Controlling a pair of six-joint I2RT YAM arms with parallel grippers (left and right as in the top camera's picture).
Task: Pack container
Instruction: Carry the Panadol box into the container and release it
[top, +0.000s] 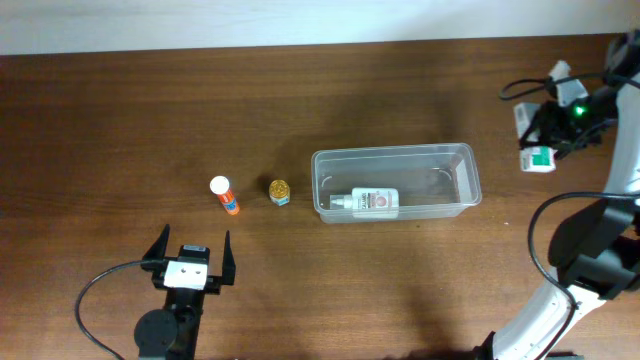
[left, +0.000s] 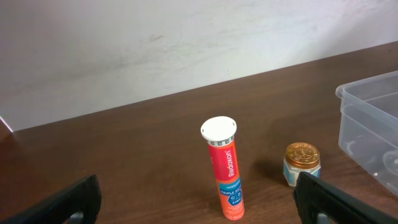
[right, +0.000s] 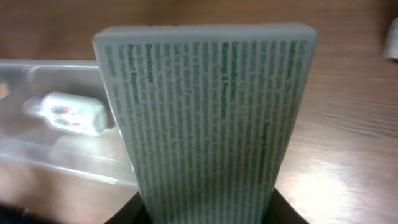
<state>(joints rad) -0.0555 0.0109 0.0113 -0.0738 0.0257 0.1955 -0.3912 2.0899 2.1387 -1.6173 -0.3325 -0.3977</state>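
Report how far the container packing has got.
Done: one small white bottle lies inside the container. In hand: the right gripper holds a white box with green print, off the container's right end, not yet over it. Left: the orange tube and the gold-lidded jar stand on the table to the container's left, with the left gripper open and empty near them.

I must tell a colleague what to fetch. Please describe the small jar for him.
Find the clear tub on the table. Just left of it, not touching, stands the small jar. Its gold lid and squat shape set it apart from the tall orange tube further left.
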